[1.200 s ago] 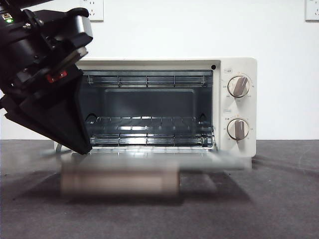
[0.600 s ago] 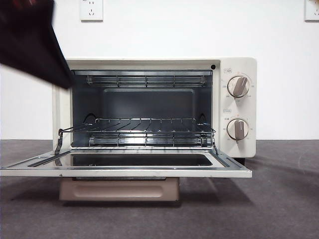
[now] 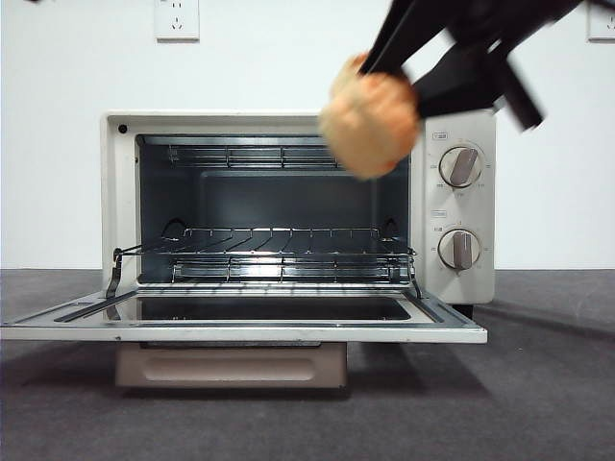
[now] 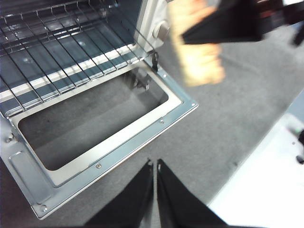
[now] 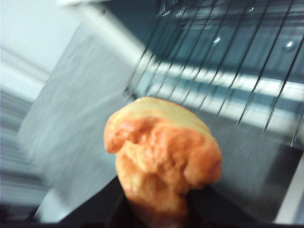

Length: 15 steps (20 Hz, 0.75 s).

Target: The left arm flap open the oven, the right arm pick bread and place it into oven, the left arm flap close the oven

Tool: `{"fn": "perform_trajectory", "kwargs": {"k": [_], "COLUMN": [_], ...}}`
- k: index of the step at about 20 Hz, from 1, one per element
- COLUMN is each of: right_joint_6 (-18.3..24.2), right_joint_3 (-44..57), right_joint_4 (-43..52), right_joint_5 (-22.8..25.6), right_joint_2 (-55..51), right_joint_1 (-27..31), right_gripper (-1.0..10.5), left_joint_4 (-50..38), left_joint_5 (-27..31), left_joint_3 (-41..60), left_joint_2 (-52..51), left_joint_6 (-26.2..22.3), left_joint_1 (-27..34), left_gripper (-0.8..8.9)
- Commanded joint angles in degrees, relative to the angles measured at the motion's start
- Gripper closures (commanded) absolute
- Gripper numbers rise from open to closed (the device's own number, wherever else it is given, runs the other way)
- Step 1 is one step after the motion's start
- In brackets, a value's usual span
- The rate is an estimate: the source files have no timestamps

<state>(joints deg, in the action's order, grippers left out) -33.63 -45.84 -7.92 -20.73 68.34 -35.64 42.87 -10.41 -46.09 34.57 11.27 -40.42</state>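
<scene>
The cream-white oven (image 3: 461,125) stands open, its door (image 3: 240,331) flapped down flat and its wire rack (image 3: 279,245) bare. My right gripper (image 3: 384,72) comes in from the upper right, shut on the golden-orange bread (image 3: 370,117), held in the air in front of the oven's upper right opening. The bread (image 5: 164,159) fills the right wrist view above the door and rack. My left gripper (image 4: 155,164) is shut and empty, hovering off the front corner of the open door (image 4: 118,147). It also sees the bread (image 4: 197,45) in the right gripper (image 4: 223,23).
Two beige knobs (image 3: 461,166) sit on the oven's right panel. A grey mat (image 3: 548,384) covers the table around the oven. A white wall with sockets (image 3: 177,17) stands behind. A white surface edge (image 4: 266,180) shows in the left wrist view.
The left arm has lifted away out of the front view after the door dropped flat. The right gripper has come in from the upper right carrying the bread.
</scene>
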Motion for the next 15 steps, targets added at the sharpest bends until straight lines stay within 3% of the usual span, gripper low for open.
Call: {"fn": "perform_trajectory", "kwargs": {"k": [1,6,15], "right_joint_6": [-2.45,-4.33,-11.69], "right_joint_3": [-2.03,-2.93,-4.59], "right_joint_4": [3.28,10.34,22.88], "right_joint_5": [2.12,6.91,15.04], "right_joint_2": [4.79,11.37,20.11], "right_joint_1": [-0.74,-0.72,-0.72], "right_gripper": [8.5,8.5,8.5], "left_joint_4": [-0.15,0.0,0.96], "left_joint_5": [0.11,0.11,0.09], "left_joint_3": [-1.25,-1.25,-1.25], "left_joint_2": [-1.07,-2.27,-2.29], "left_joint_6": [1.97,3.39,4.44], "left_joint_1": [-0.46,-0.46,-0.46], "left_gripper": [7.97,7.97,7.97]}}
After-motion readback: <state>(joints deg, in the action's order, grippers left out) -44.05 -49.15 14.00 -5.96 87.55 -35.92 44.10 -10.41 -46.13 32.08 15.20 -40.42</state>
